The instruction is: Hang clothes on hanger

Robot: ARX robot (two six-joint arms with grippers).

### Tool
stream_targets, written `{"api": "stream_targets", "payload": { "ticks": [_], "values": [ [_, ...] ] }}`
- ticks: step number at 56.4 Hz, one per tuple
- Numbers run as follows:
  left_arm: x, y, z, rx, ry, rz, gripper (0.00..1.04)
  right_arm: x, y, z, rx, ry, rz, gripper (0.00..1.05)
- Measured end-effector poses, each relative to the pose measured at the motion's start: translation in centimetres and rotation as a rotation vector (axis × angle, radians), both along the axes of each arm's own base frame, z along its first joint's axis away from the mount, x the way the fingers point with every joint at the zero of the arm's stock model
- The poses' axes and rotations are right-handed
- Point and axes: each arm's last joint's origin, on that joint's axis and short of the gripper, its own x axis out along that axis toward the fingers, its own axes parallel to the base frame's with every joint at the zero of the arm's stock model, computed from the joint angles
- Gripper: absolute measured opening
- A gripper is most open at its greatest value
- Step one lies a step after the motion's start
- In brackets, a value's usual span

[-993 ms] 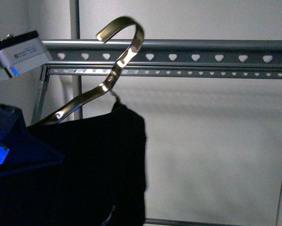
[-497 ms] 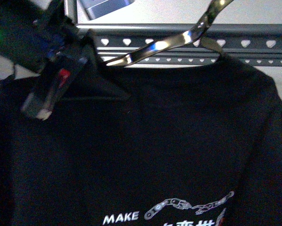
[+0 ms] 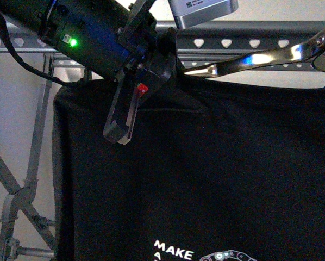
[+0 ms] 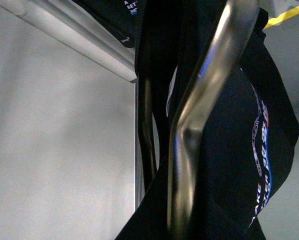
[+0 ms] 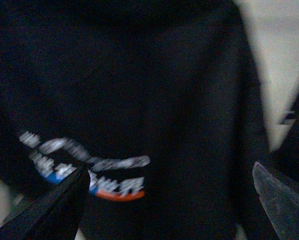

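Observation:
The black T-shirt [image 3: 206, 163] hangs on the small shiny metal clothes hanger [image 3: 260, 56] and fills most of the front view; white "MAKE A" print shows at its bottom. My left gripper [image 3: 127, 117] is shut on that small hanger at the shirt's left shoulder, just in front of the grey rack rail [image 3: 238, 41] with heart-shaped holes. In the left wrist view the hanger's metal arm [image 4: 189, 140] runs close by, with the shirt [image 4: 234, 150] draped around it. My right gripper [image 5: 169, 210] is open, its fingers [image 5: 54, 205] apart in front of the shirt's print [image 5: 114, 185].
The rack's crossed legs [image 3: 21, 201] stand at the lower left before a pale wall. My left arm's dark body [image 3: 81, 38] crosses the upper left. The left wrist camera housing [image 3: 203, 11] sits above the rail.
The shirt and small hanger have shifted right in the front view, and the hook has gone out of frame. My left arm now shows higher and further right; the rack legs have come into view.

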Motion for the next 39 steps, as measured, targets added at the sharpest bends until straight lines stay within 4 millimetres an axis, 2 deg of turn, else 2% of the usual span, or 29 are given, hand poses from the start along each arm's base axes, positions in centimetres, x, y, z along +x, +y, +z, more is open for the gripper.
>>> {"api": "stream_targets", "payload": {
  "ticks": [6,11,22,28,35,39],
  "values": [
    [0.0,0.0,0.0,-0.006,-0.009,-0.011,0.04,0.8,-1.1,0.8,-0.035,0.074,0.276,0.97],
    [-0.1,0.1,-0.2,-0.006,-0.005,-0.019,0.04,2.2,-2.3,2.8,-0.184,0.006,0.406,0.97],
    [-0.4,0.4,-0.4,-0.004,-0.004,-0.015,0.04,6.7,-4.2,9.0,-0.640,-0.193,0.434,0.97],
    [-0.5,0.4,-0.3,-0.007,-0.011,-0.024,0.04,9.4,-4.2,12.2,-0.846,-0.269,0.456,0.97],
    [-0.7,0.5,-0.1,-0.011,-0.020,-0.033,0.04,11.8,-3.7,14.0,-1.035,-0.345,0.465,0.97],
    [-0.8,0.5,0.1,-0.013,-0.024,-0.034,0.04,13.0,-3.2,14.4,-1.083,-0.351,0.482,0.97]
  ]
}}
